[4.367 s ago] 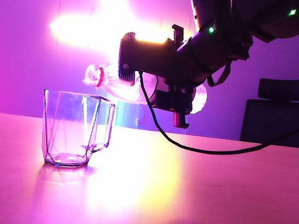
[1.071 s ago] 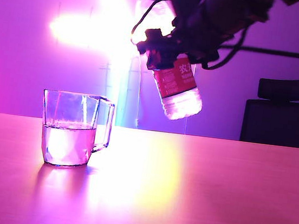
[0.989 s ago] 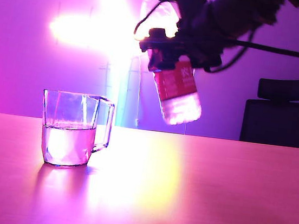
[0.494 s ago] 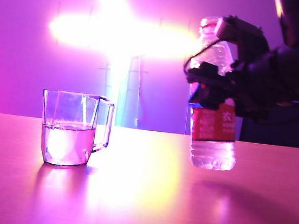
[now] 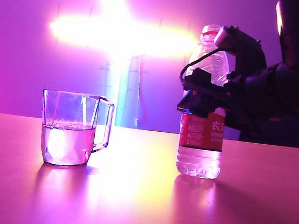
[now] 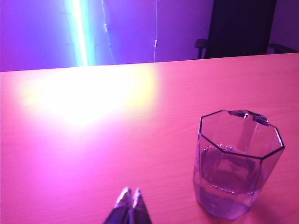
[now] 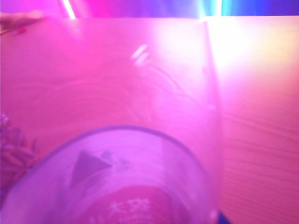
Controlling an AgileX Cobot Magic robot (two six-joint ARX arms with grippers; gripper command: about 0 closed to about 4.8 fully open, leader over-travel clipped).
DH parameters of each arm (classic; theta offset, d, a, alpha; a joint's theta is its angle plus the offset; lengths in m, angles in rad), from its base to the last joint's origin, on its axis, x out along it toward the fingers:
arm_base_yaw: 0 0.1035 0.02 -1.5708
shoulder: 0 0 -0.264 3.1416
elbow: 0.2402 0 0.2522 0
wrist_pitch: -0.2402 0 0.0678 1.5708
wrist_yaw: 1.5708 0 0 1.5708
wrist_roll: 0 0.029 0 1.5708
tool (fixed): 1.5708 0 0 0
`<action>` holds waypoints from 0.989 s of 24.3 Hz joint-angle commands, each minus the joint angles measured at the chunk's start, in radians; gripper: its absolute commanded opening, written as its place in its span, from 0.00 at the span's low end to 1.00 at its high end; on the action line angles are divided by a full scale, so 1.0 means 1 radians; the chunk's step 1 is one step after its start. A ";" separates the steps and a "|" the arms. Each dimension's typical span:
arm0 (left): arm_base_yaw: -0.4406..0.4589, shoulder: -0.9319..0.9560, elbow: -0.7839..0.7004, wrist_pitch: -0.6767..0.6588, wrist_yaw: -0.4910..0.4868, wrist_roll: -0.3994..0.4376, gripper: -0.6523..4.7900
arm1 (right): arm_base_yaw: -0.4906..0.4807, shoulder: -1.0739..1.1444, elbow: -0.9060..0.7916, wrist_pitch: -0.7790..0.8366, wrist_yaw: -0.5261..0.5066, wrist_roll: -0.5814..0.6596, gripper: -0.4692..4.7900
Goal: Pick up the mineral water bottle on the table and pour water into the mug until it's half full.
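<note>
Tall clear plastic bottle (image 5: 202, 130) upright on table (image 5: 139, 198), right of frame; right end effector (image 5: 203, 97) around it, grip unclear. Half-full clear faceted mug (image 5: 74, 130) left. Left end effector (image 6: 129, 200) clenched.

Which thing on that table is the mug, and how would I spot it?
On the wooden table, look left of the tall red-labelled bottle that the right hand surrounds. The mug stands alone there: short, clear, faceted, with a squared handle, roughly half full of water.

The right pincer (image 5: 205, 100) has brought the mineral water bottle (image 5: 200, 145) down upright onto the table (image 5: 139, 198).
</note>
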 commanded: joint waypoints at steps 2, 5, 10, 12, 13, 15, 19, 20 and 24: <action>0.001 0.002 0.004 0.013 0.001 -0.003 0.12 | 0.001 -0.010 -0.010 0.039 0.003 0.004 0.88; 0.001 0.002 0.004 0.013 0.002 -0.003 0.12 | 0.004 -0.029 -0.052 0.037 -0.001 0.005 1.00; 0.001 0.002 0.004 0.013 0.001 -0.003 0.12 | 0.005 -0.110 -0.136 0.038 -0.001 0.008 1.00; 0.001 0.002 0.004 0.013 0.001 -0.003 0.12 | 0.005 -0.158 -0.173 0.038 -0.008 0.021 1.00; 0.001 0.002 0.004 0.013 0.001 -0.003 0.12 | 0.007 -0.180 -0.188 0.038 -0.009 0.028 1.00; 0.001 0.002 0.004 0.013 0.001 -0.003 0.12 | 0.009 -0.253 -0.241 0.037 -0.011 0.064 1.00; 0.023 0.002 0.004 0.013 0.005 -0.003 0.12 | 0.009 -0.377 -0.330 0.037 -0.014 0.098 1.00; 0.042 0.002 0.004 0.013 0.005 -0.003 0.12 | 0.009 -0.405 -0.343 0.037 -0.015 0.104 1.00; 0.175 0.002 0.004 0.013 0.003 -0.003 0.12 | 0.009 -0.536 -0.367 -0.040 -0.014 0.119 1.00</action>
